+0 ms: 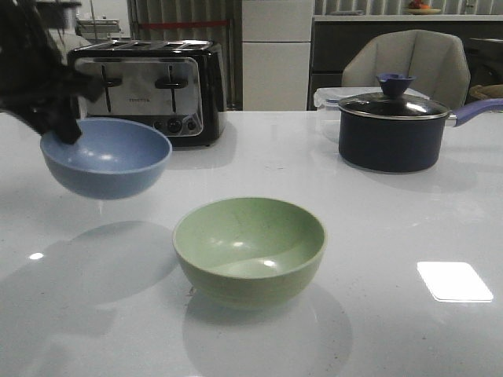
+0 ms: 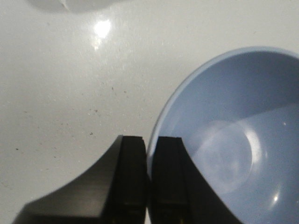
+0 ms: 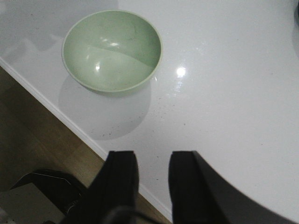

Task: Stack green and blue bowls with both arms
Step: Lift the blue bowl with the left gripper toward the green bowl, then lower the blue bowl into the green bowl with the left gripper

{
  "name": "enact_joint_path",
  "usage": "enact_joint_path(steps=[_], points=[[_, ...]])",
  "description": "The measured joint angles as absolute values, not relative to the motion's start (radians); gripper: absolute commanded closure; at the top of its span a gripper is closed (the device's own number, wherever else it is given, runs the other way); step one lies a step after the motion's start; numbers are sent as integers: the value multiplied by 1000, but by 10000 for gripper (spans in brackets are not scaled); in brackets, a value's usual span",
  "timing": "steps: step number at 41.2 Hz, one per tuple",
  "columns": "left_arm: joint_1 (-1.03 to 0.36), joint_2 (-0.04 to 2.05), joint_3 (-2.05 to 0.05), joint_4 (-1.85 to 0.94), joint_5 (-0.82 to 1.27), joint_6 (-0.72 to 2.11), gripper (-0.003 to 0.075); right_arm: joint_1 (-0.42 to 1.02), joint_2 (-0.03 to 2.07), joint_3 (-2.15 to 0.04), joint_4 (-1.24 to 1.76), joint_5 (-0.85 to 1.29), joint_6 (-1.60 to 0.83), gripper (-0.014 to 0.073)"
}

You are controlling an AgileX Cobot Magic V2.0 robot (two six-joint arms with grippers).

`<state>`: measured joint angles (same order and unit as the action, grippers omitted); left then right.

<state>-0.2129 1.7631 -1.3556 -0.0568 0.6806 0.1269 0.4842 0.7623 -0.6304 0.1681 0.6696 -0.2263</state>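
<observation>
**Operator:** Two bowls, what is the status?

**Tech:** Your left gripper pinches the blue bowl by its rim, airborne left of the green bowl. The right gripper is spread and empty.

**Operator:** Risk?

**Tech:** You hold a thin rim pinch; the bowl may tilt or slip off-centre.

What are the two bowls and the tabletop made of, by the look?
Blue bowl and green bowl: probably glossy plastic, with even colour and bright, distinct highlights; glazed ceramic can't be ruled out. Tabletop: glossy white, likely polished stone or laminate, with sharp light reflections and fine dark specks in the wrist views.
</observation>
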Motion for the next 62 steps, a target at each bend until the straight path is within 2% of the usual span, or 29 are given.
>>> enact_joint_path(steps=[12,32,48,62], points=[[-258,1592,-1364,-154,775,176,627,484,762,-630,168,672,-226,282],[-558,1612,-1303,-216,795,186,627,484,762,-630,168,673,-226,282],[-576,1760,-1301,-292,721,197,627,484,762,-630,168,673,-226,282],[-611,1765,-1282,-226,676,230,627,484,762,-630,168,673,-226,282]])
